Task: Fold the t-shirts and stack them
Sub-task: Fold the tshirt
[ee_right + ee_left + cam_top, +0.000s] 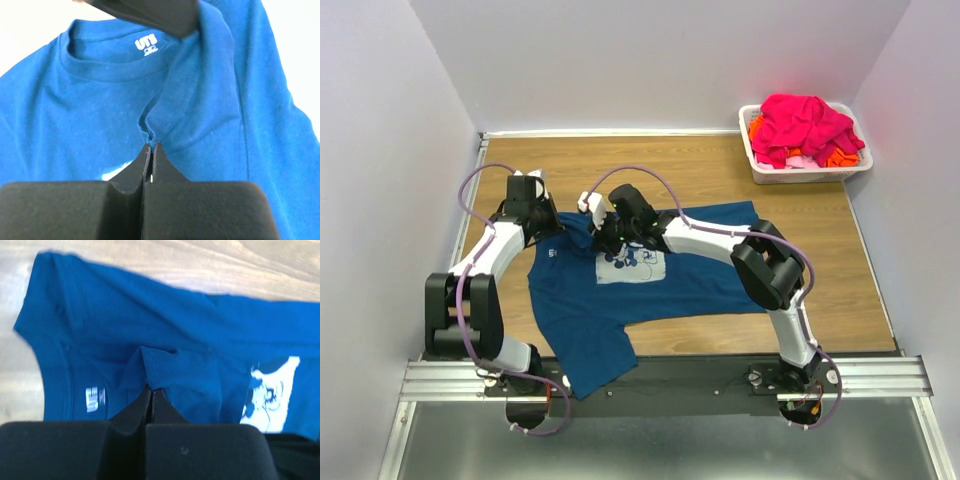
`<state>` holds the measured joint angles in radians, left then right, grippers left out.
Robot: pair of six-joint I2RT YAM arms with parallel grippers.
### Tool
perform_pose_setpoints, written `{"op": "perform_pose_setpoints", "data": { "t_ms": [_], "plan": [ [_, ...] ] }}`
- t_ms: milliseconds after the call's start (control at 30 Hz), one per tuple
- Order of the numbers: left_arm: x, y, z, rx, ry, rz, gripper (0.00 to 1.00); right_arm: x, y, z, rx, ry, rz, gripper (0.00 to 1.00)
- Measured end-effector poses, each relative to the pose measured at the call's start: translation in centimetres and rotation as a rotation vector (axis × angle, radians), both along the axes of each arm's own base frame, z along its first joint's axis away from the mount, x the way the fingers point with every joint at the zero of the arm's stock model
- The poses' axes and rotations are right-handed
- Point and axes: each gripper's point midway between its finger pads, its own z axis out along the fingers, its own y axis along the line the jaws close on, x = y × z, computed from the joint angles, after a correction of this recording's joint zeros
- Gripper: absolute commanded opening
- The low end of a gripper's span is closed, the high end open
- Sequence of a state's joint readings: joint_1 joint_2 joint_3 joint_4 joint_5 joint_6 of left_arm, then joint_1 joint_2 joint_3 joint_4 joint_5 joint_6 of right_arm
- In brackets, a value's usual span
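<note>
A dark blue t-shirt [660, 290] lies flat on the wooden desk [710, 170], collar toward the left wall, and one sleeve spills over the near edge. The left claw [151, 391] is closed, pinching a raised fold beside the collar. The right claw [151, 149] is closed on a stitched edge just below the neckline. Bare wood lies open behind and to the right. A white basket [758, 166] in the far right corner holds a magenta shirt [805, 125] and an orange shirt [840, 157].
</note>
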<state>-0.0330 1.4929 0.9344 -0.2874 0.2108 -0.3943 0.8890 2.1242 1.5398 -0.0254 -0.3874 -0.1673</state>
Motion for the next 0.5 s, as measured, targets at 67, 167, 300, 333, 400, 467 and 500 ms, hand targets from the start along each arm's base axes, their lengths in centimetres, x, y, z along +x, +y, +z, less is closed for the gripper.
{"op": "perform_pose_setpoints", "data": {
  "t_ms": [67, 167, 300, 333, 400, 467, 500],
  "plan": [
    [-0.9, 0.1, 0.4, 0.001, -0.003, 0.007, 0.0, -0.4, -0.4, 0.0, -0.006, 0.003, 0.002, 0.01],
    [-2.6, 0.2, 1.0, 0.0, -0.004, 0.019, 0.0, -1.0, -1.3, -0.2, -0.021, 0.008, 0.005, 0.01],
    [-4.7, 0.2, 0.9, -0.012, 0.005, 0.031, 0.0, -1.9, -2.4, -0.3, -0.041, 0.016, 0.01, 0.01],
    [-5.2, 0.2, 0.8, -0.015, 0.014, 0.035, 0.0, -2.1, -2.7, -0.2, -0.042, 0.017, 0.011, 0.01],
    [-6.0, 0.2, 0.3, -0.02, 0.033, 0.041, 0.0, -2.3, -3.0, -0.1, -0.044, 0.015, 0.012, 0.01],
    [-6.8, 0.1, -0.4, -0.025, 0.061, 0.044, 0.01, -2.6, -3.4, 0.0, -0.048, 0.013, 0.015, 0.01],
    [-7.3, 0.1, -0.7, -0.03, 0.077, 0.044, 0.01, -2.8, -3.6, -0.1, -0.05, 0.013, 0.016, 0.01]
  ]
}}
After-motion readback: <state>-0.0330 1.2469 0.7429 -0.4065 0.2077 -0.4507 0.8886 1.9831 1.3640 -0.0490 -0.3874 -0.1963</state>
